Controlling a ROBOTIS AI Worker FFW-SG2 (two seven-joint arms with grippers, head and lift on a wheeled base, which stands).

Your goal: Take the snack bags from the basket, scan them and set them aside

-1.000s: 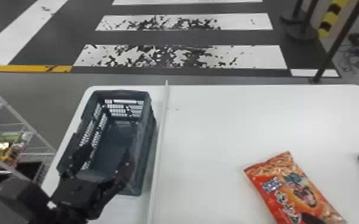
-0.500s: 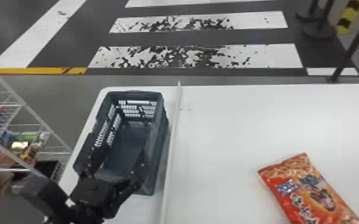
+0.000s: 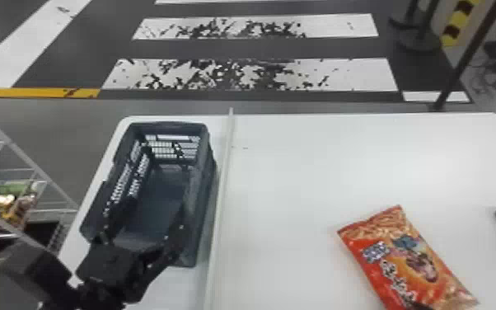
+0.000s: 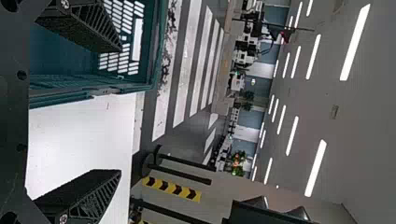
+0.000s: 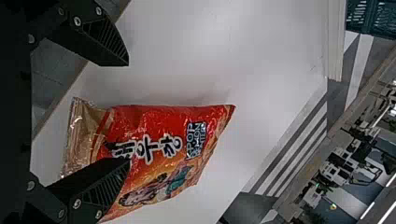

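Here's the snack bag (image 3: 408,259), slanting far-left from the near edge of the counter (image 3: 309,185), the nearer right tool (image 5: 129,112) spread at its near end, the left tool (image 4: 121,111) gaping by the basket (image 3: 212,177)!

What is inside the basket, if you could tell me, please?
Its dark floor and slotted walls can be seen, with no snack bag on the visible floor. The left gripper covers part of the near end of the basket, so I cannot tell what lies there.
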